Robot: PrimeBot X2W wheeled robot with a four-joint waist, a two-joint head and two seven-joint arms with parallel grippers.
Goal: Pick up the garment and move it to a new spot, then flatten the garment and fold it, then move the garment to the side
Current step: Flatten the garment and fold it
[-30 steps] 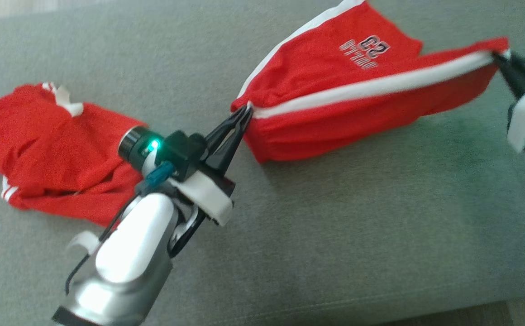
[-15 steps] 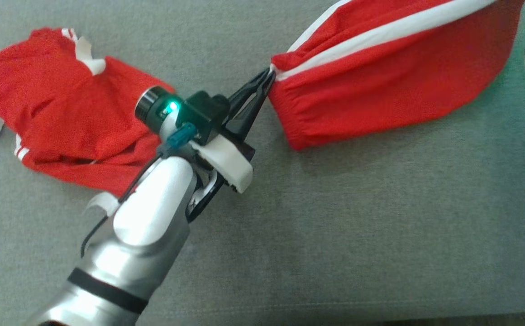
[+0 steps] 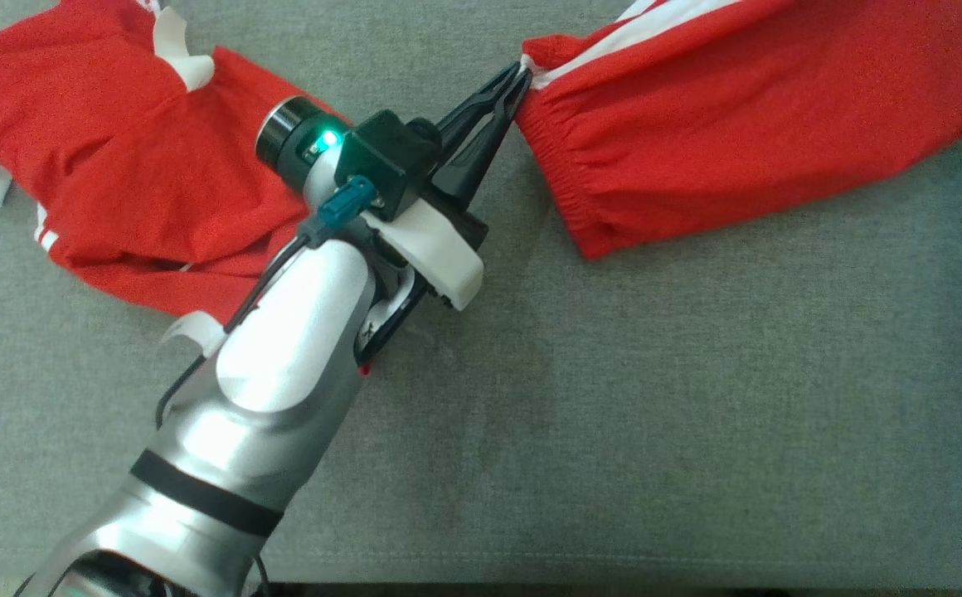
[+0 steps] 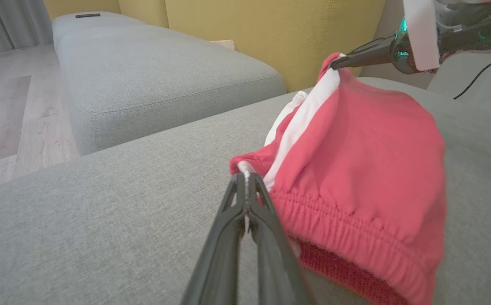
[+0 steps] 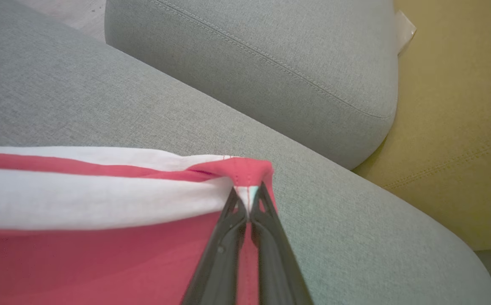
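**Two corners pinched: red shorts (image 3: 738, 124) held taut**

Left gripper (image 3: 521, 73) clamped on the waistband (image 4: 347, 228) end, right gripper (image 5: 247, 199) clenched on the far corner by the white stripe (image 5: 101, 199); the shorts span between them over the grey sofa (image 3: 614, 414).

We work over a grey cushion (image 3: 655, 414). A crumpled red garment (image 3: 116, 166) lies on it, left of our left gripper (image 3: 521, 73). Right of that gripper the shorts (image 3: 738, 124) hang low; whether they touch the cushion we cannot tell.

Red garment (image 4: 355, 161) in left gripper (image 4: 245, 178)
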